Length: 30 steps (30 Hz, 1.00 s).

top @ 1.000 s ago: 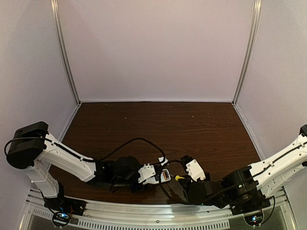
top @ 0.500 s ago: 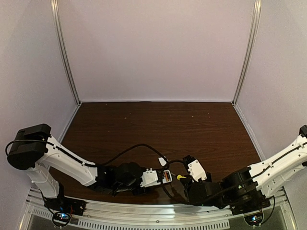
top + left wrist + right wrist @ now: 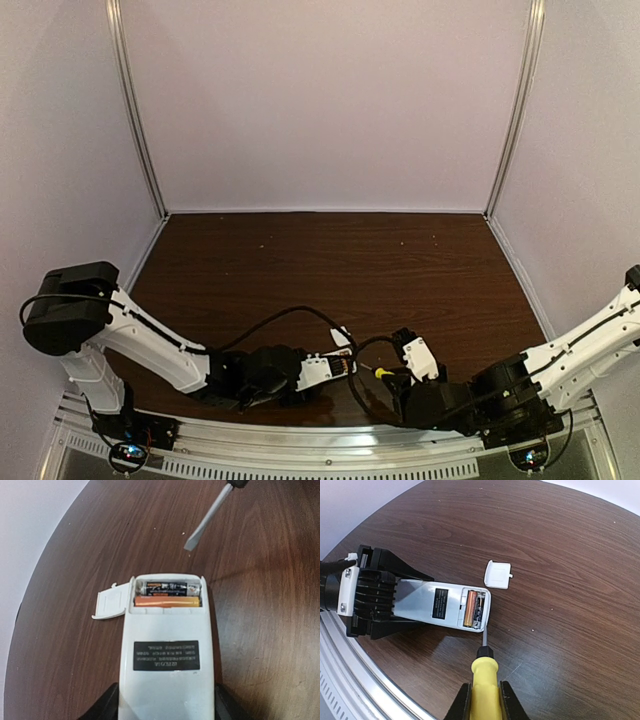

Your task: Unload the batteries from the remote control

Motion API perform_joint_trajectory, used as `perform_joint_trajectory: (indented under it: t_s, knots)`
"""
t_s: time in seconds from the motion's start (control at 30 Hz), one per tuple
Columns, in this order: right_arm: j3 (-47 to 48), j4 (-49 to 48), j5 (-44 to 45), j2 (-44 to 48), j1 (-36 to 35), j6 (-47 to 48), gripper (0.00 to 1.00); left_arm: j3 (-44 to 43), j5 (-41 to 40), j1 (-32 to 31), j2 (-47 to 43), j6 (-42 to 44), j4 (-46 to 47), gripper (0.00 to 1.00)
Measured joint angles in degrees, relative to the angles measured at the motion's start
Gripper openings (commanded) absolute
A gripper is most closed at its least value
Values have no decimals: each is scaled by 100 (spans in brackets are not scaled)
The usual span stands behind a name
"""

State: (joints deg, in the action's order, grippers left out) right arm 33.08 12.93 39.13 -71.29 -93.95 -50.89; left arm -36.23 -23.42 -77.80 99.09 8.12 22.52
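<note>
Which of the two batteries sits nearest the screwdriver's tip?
The dark battery, at the open end of the remote; the orange battery lies beside it, one row farther from the screwdriver.

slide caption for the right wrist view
Right gripper points a yellow-handled screwdriver at the two uncovered batteries in the remote control clamped by the left gripper.

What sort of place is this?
Likely a robot test booth: plain pale walls close in a wooden table, and a left arm and right arm mounted at its near edge work on a remote.
</note>
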Motion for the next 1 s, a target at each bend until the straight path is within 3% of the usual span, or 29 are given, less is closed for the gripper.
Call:
perform_joint_trajectory:
  t_s: [0.43, 0.73, 1.0]
  knots:
    - [-192, -645, -671, 494, 669, 481, 0, 42, -551, -129, 81, 446, 529, 0]
    - [-275, -704, -1113, 1705, 1113, 946, 0, 385, -896, -184, 481, 1143, 1917, 0]
    - [-275, -240, -1180, 2109, 1224, 1191, 0, 1410, -1130, -455, 846, 2140, 4192, 0]
